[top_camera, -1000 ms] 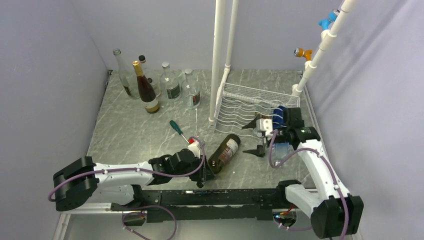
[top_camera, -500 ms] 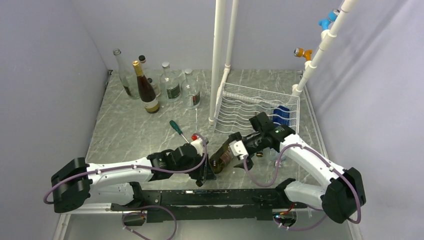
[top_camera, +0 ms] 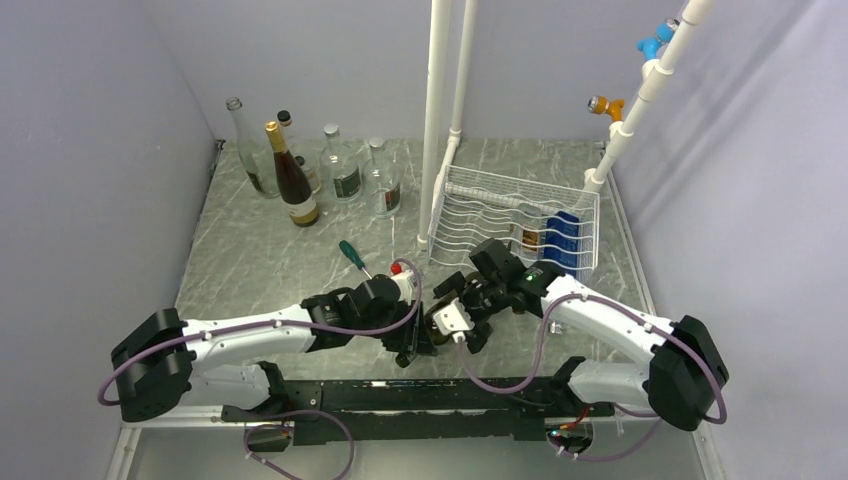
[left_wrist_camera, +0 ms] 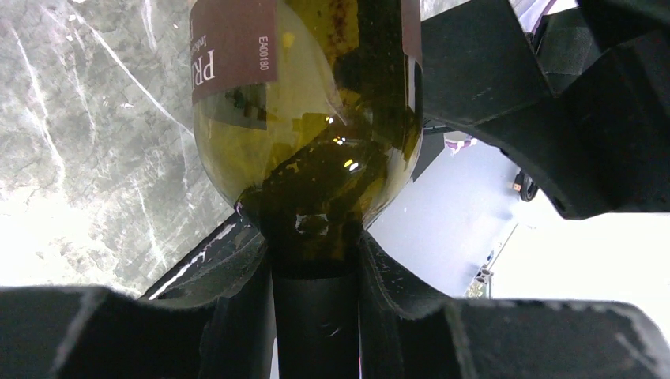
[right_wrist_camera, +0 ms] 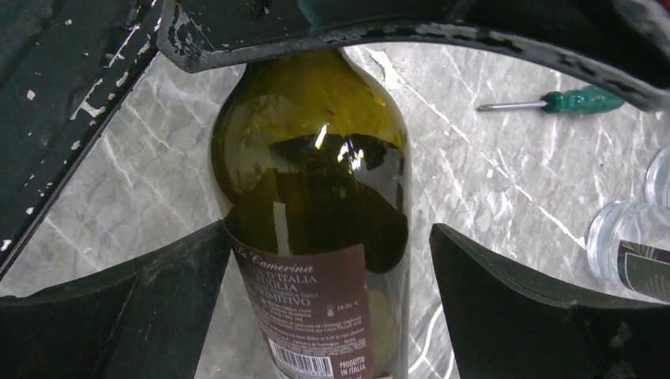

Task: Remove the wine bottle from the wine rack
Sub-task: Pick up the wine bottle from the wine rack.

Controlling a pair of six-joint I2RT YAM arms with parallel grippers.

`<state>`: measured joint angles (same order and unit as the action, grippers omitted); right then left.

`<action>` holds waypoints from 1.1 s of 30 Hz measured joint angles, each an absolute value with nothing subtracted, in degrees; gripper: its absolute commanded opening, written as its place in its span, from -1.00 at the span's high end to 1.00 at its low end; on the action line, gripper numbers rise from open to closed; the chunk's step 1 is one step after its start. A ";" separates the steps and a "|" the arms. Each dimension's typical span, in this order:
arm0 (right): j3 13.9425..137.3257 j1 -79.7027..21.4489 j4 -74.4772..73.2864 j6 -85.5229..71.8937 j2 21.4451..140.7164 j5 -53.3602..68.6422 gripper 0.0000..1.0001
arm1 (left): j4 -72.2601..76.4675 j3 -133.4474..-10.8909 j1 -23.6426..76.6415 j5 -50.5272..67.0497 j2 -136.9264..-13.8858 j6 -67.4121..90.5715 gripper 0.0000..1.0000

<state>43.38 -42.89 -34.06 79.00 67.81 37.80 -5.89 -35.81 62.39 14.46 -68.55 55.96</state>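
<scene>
- Looking at this, the wine bottle point(right_wrist_camera: 316, 197) is already off the wine rack point(top_camera: 490, 215), held up above the table point(top_camera: 270, 270) between the two arms.
- Left gripper point(left_wrist_camera: 314, 276) is clenched on the neck, just under the shoulder.
- Right gripper point(right_wrist_camera: 329, 237) is spread wide and straddles the body, a finger on each side, neither touching glass from what I can see.
- My guess is the step in hand is the right one taking hold of the body.
- To do that well, I'd centre the fingers across the label and close slowly, since round glass is slick and wants to roll.
- I'd also keep the neck pinned until the body grip is firm.
</scene>
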 measured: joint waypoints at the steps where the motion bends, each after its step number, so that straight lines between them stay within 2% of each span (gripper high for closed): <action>1: 42.98 -43.44 -33.47 78.83 68.05 37.26 -0.99 | -5.91 -35.86 62.24 14.81 -68.75 55.96 1.00; 14: 39.42 -48.27 -24.27 74.70 71.16 30.09 -0.99 | -6.52 -35.92 61.17 16.38 -69.17 56.21 1.00; 19: 38.61 -48.75 -21.89 73.30 71.46 28.73 -0.90 | -6.22 -35.90 60.84 16.71 -69.17 56.51 1.00; 22: 38.48 -48.80 -21.04 72.75 71.46 28.64 -0.78 | -5.61 -35.79 60.62 16.71 -69.17 56.75 1.00; 30: 38.37 -48.86 -20.91 72.51 71.66 28.88 -0.23 | -4.12 -35.03 60.18 16.97 -69.04 57.25 1.00; 33: 38.33 -48.86 -20.88 72.51 71.68 29.12 -0.09 | -4.05 -34.94 60.18 17.02 -68.95 57.78 0.83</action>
